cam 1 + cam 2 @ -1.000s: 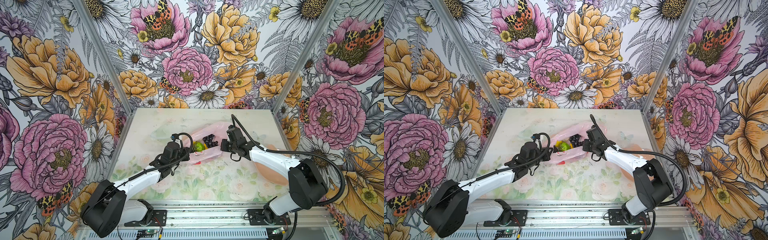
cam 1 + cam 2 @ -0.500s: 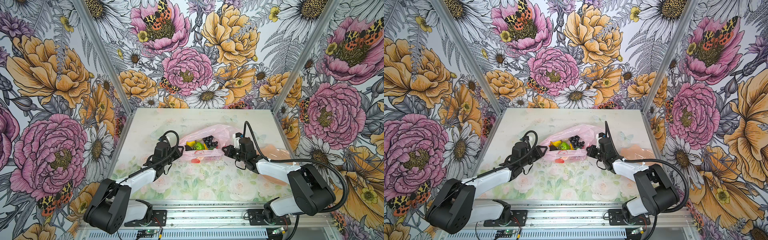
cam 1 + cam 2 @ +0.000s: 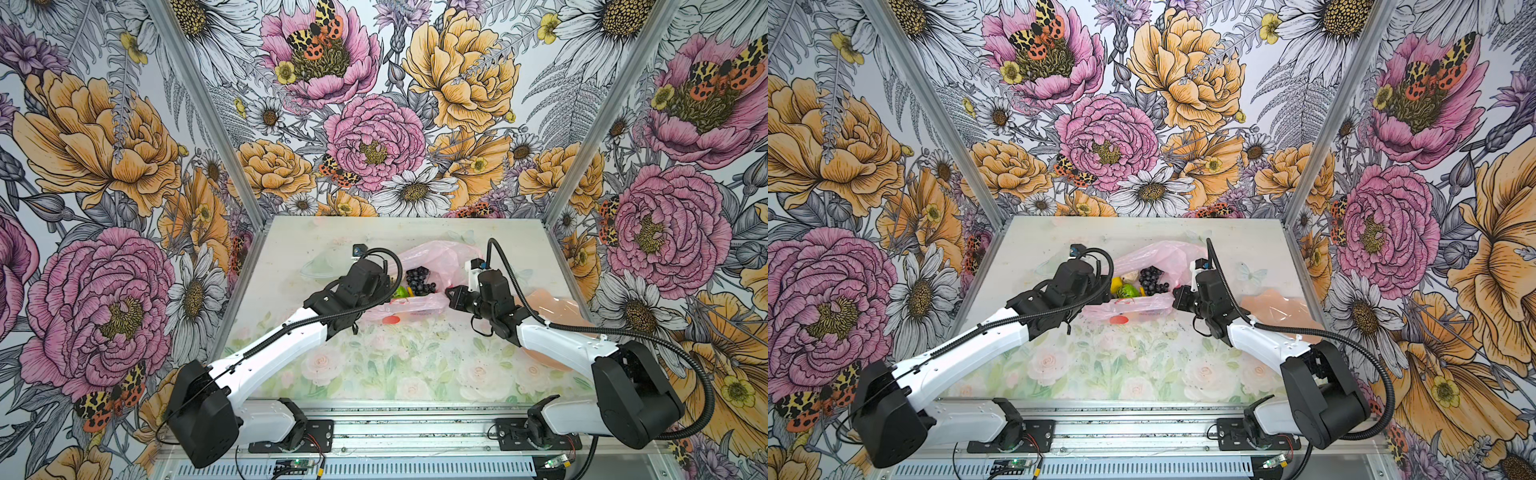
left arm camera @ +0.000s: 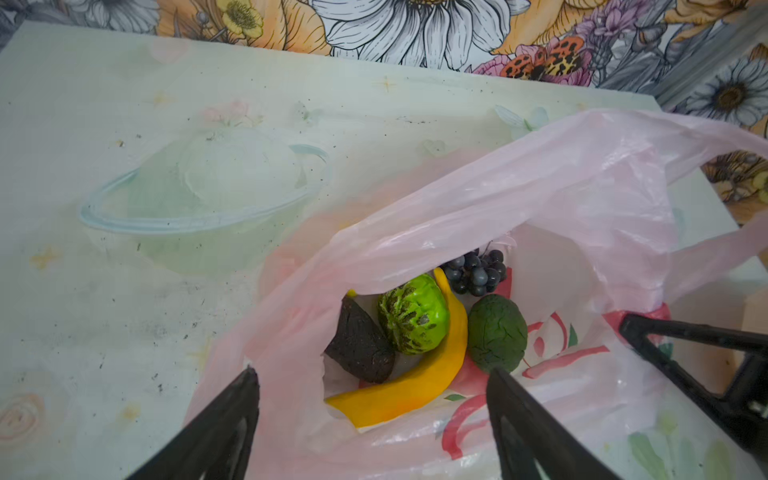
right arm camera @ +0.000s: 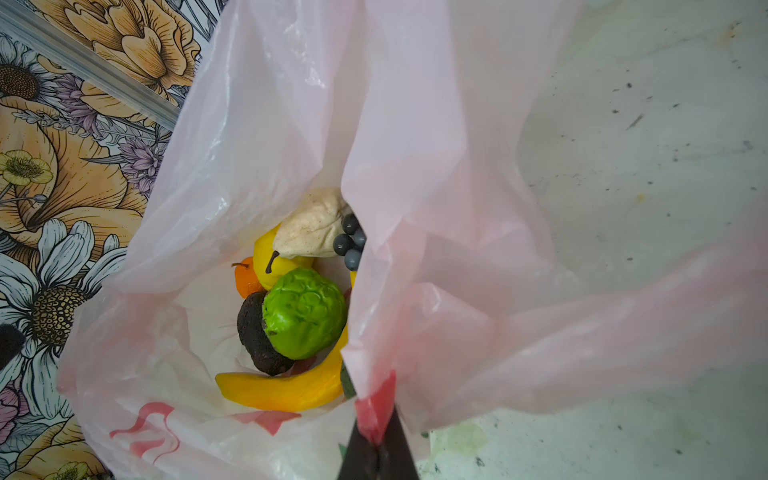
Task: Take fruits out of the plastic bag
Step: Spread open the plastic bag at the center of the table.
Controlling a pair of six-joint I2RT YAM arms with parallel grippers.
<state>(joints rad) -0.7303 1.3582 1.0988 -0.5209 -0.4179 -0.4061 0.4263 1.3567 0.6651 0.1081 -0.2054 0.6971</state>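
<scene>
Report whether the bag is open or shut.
Open. The bag gapes at the mouth, with banana, lime, avocado and grapes showing inside; the right tool pinches its rim.

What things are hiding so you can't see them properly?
- Grape bunch: right wrist view, mostly behind a fold of the plastic bag.
- Cream lump: absent from the left wrist view, covered by bag film.
- Right claw: right wrist view, cut off by the picture's edge; only its tips show.
- Peach dish: both top views, partly under the right arm.
</scene>
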